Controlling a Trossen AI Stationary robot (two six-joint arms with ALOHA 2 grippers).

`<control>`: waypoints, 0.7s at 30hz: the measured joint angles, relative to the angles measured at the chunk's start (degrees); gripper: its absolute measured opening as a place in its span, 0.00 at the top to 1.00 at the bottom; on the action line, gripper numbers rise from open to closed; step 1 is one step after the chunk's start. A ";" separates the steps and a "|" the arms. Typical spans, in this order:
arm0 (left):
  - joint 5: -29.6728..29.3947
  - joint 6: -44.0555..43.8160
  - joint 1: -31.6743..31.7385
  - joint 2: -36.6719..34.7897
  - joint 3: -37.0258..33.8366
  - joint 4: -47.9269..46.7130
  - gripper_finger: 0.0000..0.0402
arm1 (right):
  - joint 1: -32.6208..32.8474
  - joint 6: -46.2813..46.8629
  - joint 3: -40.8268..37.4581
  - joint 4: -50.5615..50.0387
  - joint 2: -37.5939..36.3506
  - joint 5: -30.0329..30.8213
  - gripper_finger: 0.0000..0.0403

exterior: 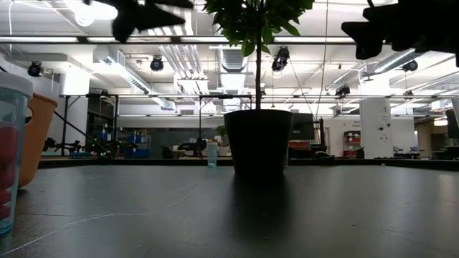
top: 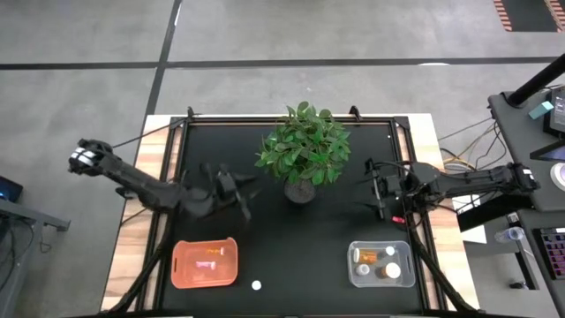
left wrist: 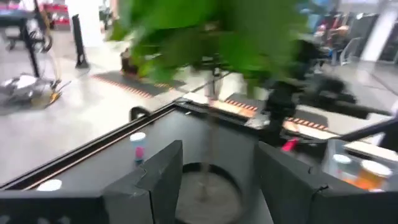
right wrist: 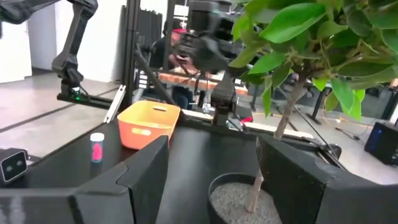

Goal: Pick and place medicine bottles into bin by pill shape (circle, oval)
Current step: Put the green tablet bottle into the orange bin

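One bottle (top: 256,285) stands on the table (top: 300,238) between the orange bin (top: 204,263) and the clear bin (top: 380,264), both holding bottles. Both grippers, left (top: 244,196) and right (top: 375,188), hover open and empty beside the plant (top: 303,152).

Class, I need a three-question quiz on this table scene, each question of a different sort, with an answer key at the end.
1. True or false: the potted plant stands between the left gripper and the right gripper.
2. Which bin holds more bottles? A) the orange bin B) the clear bin C) both are bare
3. Fill in: one small bottle stands on the black table between the two ____.

Key
1. True. Both grippers hang open above the table, one on each side of the plant.
2. B. Several bottles lie in the clear bin; only two show in the orange bin.
3. bins
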 joint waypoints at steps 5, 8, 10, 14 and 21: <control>15.27 -5.02 13.95 -3.85 0.00 -13.44 0.55 | 0.00 -0.56 -0.02 -0.18 -0.48 0.07 0.42; 20.22 -5.73 22.14 -4.57 0.00 -20.46 0.55 | -0.10 -1.36 -0.02 -0.16 -0.56 0.40 0.42; 23.66 -5.71 27.34 -4.61 0.00 -23.88 0.55 | -0.32 -2.01 0.03 -0.18 -0.70 1.34 0.42; 29.11 -5.84 35.92 -3.41 -0.04 -25.43 0.55 | -0.60 -2.40 1.36 -0.17 -0.59 2.51 0.42; 28.97 -5.70 45.84 2.72 -0.07 -18.52 0.55 | -0.61 -4.25 3.91 -0.20 -0.57 2.53 0.42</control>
